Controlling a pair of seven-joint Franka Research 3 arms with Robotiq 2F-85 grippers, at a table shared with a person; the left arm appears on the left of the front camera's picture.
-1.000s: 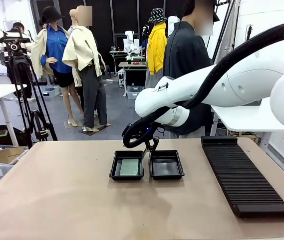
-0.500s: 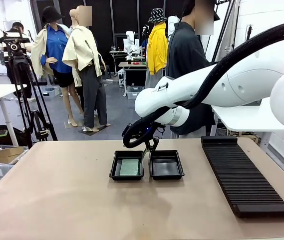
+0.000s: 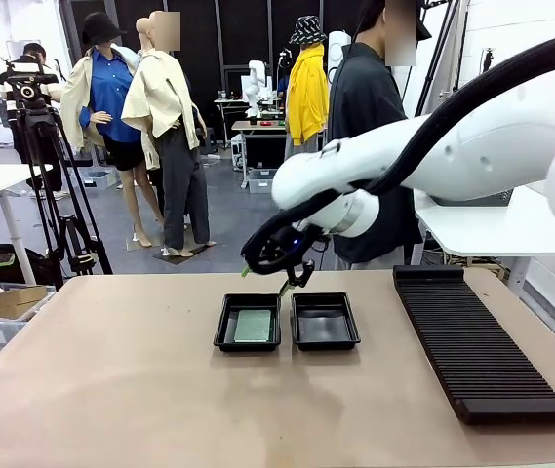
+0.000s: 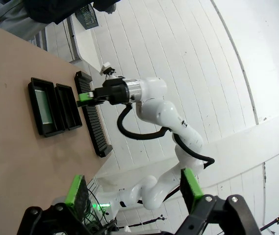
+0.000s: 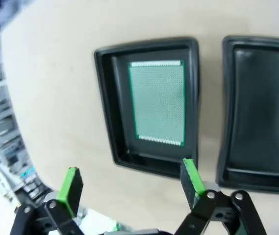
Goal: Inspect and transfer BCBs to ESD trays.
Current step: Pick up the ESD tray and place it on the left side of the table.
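Observation:
Two black ESD trays lie side by side at the table's middle. The left tray [image 3: 224,334] [image 5: 109,112] [image 4: 36,83] holds one green BCB [image 3: 254,325] [image 5: 159,100] [image 4: 43,103] flat on its floor. The right tray [image 3: 324,324] [image 5: 262,107] [image 4: 69,108] holds nothing. My right gripper [image 3: 265,280] [image 5: 129,186] [image 4: 86,96] hangs open just above the trays' far edge, with nothing between its green pads. High over the table, away from the trays, my left gripper [image 4: 133,193] stands open and holds nothing.
A long black ribbed rack [image 3: 477,341] [image 4: 92,120] lies along the table's right side. A person in a dark shirt [image 3: 365,146] stands behind the far edge. Bare tabletop spreads in front of and left of the trays.
My right arm has risen a little, lifting the gripper higher above the trays' far edge. The person has stepped slightly to the right. Trays and board lie unchanged.

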